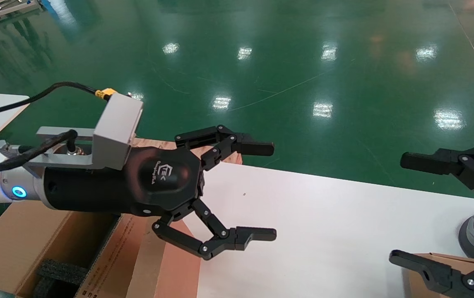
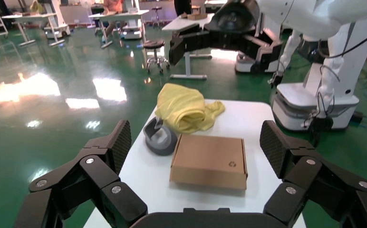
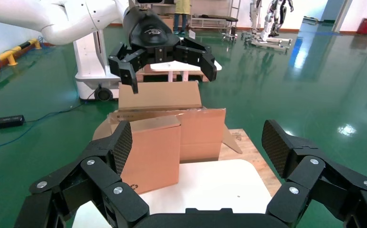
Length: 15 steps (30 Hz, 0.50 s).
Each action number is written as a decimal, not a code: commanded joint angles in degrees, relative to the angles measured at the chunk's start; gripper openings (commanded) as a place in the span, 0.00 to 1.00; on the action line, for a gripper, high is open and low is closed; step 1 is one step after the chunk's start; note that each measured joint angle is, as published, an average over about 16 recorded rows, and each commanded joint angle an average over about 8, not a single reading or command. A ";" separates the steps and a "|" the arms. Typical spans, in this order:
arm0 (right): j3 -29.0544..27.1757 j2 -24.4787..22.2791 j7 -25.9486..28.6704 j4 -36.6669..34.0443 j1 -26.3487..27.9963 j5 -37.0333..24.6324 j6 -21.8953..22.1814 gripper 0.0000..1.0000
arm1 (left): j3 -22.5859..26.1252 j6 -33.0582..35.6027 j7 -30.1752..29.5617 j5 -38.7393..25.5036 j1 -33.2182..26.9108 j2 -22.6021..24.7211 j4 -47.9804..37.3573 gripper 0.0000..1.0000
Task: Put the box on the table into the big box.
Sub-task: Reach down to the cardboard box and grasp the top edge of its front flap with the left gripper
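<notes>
clearly the left black hand (image 1: 237, 194) is hanging released, fingers spread wide, over the table's left end beside the long deep brown corrugated carton (image 1: 34, 248), the big box. the right black hand (image 1: 427, 211) is likewise spread and holding nothing, and it is sitting just beside the flat slim brown cardboard box (image 1: 448, 265) at the near right end of the large white table (image 1: 323, 231), so i judge the right arm nearer. the left wrist view is showing the whole box (image 2: 210, 160) lying flat, long axis across that hand's gap, well apart from it, near a grey ring (image 2: 159, 137) and yellow cloth (image 2: 186, 109); the head view is catching only its corner.
</notes>
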<state>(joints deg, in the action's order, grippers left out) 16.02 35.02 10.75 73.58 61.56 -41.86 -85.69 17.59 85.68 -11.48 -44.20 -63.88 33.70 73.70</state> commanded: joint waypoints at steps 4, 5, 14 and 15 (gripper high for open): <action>0.00 0.00 0.00 0.00 0.00 0.00 0.00 1.00 | 1.83 -0.01 -1.30 -2.53 -2.64 -1.23 0.25 1.00; 0.00 0.00 0.00 0.00 0.00 0.00 0.00 1.00 | 2.40 -0.06 -1.87 -3.36 -3.43 -1.53 0.38 1.00; 0.00 0.00 0.00 0.00 0.00 0.00 0.00 1.00 | 8.25 -0.44 -10.74 -12.75 -11.72 -3.21 2.75 1.00; 0.00 0.00 0.00 0.00 0.00 0.00 0.00 1.00 | 9.00 -0.46 -12.06 -13.81 -12.67 -3.36 3.05 1.00</action>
<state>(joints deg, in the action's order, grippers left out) 16.02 35.02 10.75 73.58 61.56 -41.86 -85.69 26.69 85.28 -23.90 -57.88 -76.63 30.40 76.73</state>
